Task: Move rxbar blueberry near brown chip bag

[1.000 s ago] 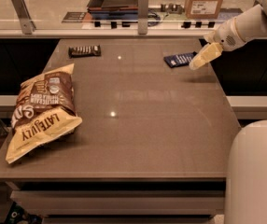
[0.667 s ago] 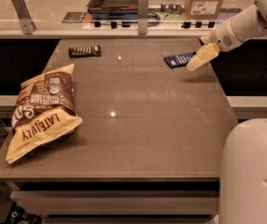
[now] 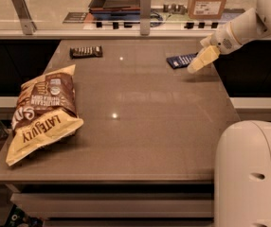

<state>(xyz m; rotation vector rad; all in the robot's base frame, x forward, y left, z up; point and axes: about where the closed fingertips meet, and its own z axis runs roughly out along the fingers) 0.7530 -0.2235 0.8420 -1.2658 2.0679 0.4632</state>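
Gripper (image 3: 196,65): upper right of the frame, its tip at the right end of the rxbar (image 3: 181,60); we cannot tell whether it is open or closed.
Change: over the last second the gripper has edged down and left toward the rxbar, which has not moved.
Meaning: we judge the grasp not yet made.
Rxbar: upper right of the table (image 3: 149,126), well apart from the chip bag (image 3: 43,108) at left.
Count: one gripper, one rxbar, one chip bag, one dark bar (image 3: 85,51), one table.
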